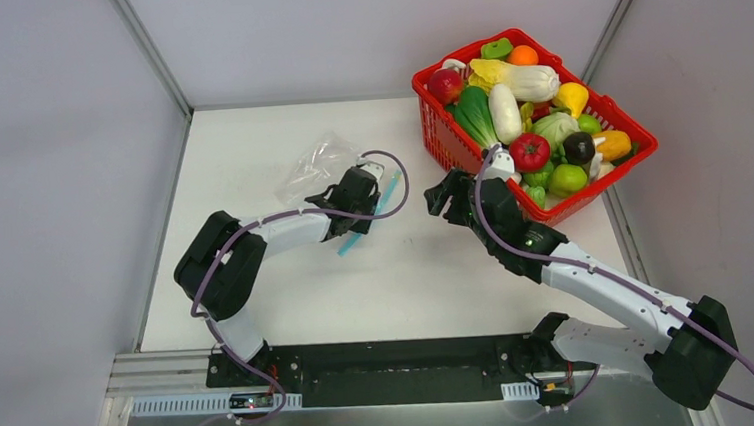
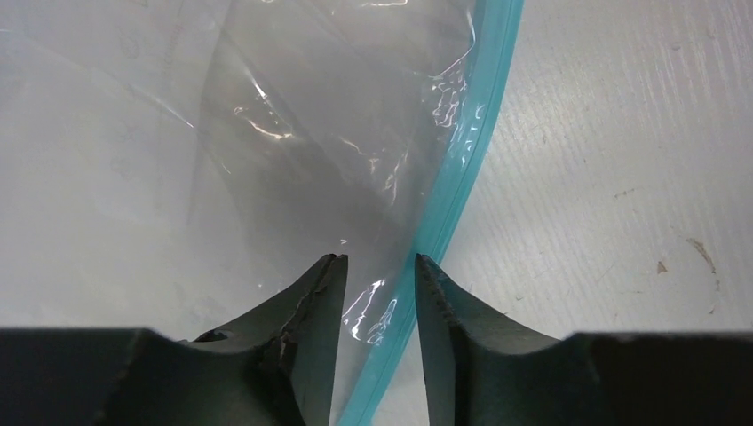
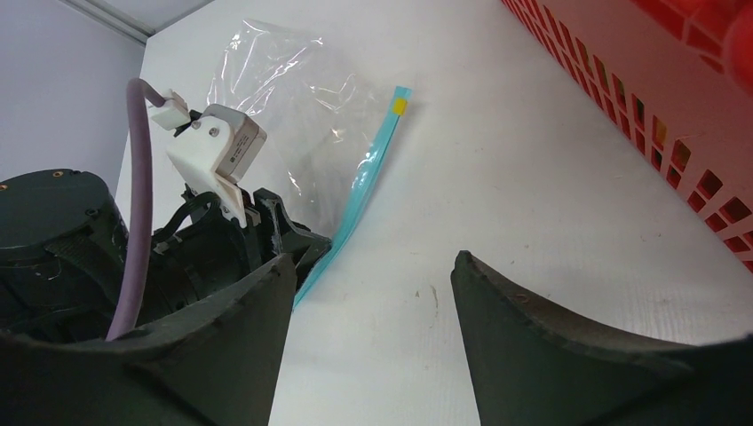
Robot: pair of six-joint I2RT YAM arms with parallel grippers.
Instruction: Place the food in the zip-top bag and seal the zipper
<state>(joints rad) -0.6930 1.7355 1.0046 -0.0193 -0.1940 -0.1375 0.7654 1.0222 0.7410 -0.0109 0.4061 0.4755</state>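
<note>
The clear zip-top bag lies flat on the white table, empty, with its teal zipper along the right edge. My left gripper is low over that edge. In the left wrist view it is narrowly open, with the zipper and bag edge running between the jaws. My right gripper is open and empty over bare table by the basket's near left corner. The food sits in the red basket: tomato, white radish, cabbage, dark purple ball, lemon.
The basket stands at the far right with many other toy fruits and vegetables. Grey walls close the table on the left, back and right. In the right wrist view the left gripper sits at the near end of the zipper.
</note>
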